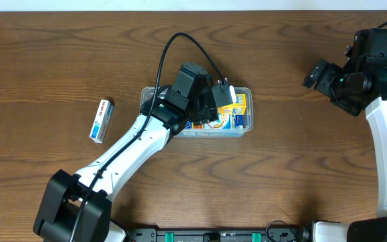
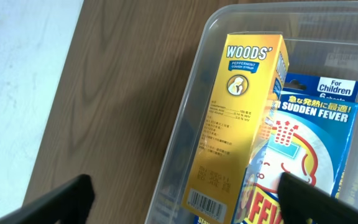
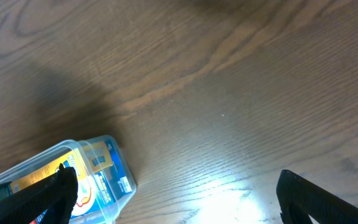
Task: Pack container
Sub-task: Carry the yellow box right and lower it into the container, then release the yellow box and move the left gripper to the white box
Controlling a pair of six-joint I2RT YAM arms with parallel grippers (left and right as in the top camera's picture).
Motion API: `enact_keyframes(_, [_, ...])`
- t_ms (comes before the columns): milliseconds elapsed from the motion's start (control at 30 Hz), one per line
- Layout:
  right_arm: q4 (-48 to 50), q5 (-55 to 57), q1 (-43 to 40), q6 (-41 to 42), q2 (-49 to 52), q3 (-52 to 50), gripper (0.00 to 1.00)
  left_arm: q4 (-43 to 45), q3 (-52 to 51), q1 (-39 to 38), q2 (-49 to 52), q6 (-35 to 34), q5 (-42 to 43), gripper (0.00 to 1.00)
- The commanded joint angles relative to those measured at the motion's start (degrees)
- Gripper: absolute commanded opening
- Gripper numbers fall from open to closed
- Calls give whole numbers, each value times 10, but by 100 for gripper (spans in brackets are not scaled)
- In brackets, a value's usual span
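Note:
The clear plastic container point(image 1: 210, 134) stands at the table's middle. It holds a yellow Woods box point(image 2: 235, 124) on edge and a blue fever-patch box point(image 2: 306, 149) beside it. My left gripper point(image 1: 215, 99) hangs over the container. In the left wrist view the container's rim point(image 2: 229, 15) shows, and the left gripper point(image 2: 185, 205) is open and empty, with one finger outside the container's wall and one over the blue box. My right gripper point(image 1: 316, 75) is at the far right, open and empty above bare table. The right wrist view point(image 3: 179, 199) shows the container's end point(image 3: 114, 186).
A small white and red box point(image 1: 101, 120) lies flat on the table, left of the container. The left arm point(image 1: 133, 144) runs from the front left base up to the container. The right arm point(image 1: 385, 121) stands along the right edge.

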Motion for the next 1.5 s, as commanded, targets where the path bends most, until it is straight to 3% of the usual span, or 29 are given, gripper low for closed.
enact_keyframes(0, [0, 0, -4, 6, 1, 5, 99, 0, 19, 0, 2, -21, -6, 98])
enact_keyframes(233, [0, 0, -4, 6, 1, 5, 99, -26, 19, 0, -29, -130, -14, 98])
enact_keyframes(433, [0, 0, -4, 6, 1, 5, 99, -102, 19, 16, -127, -278, -121, 98])
enact_keyframes(567, [0, 0, -4, 6, 1, 5, 99, -174, 19, 83, -187, -343, -123, 98])
enact_keyframes(733, [0, 0, -4, 6, 1, 5, 99, -250, 19, 231, -198, -455, -122, 98])
enact_keyframes(933, [0, 0, -4, 6, 1, 5, 99, -274, 18, 347, -125, -431, -103, 98])
enact_keyframes(1233, [0, 0, -4, 6, 1, 5, 99, -273, 18, 405, 15, -397, -102, 100])
enact_keyframes(1367, [0, 0, -4, 6, 1, 5, 99, -265, 18, 408, 60, -396, -103, 97])
enact_keyframes(1467, [0, 0, -4, 6, 1, 5, 99, -257, 18, 408, 84, -395, -103, 89])
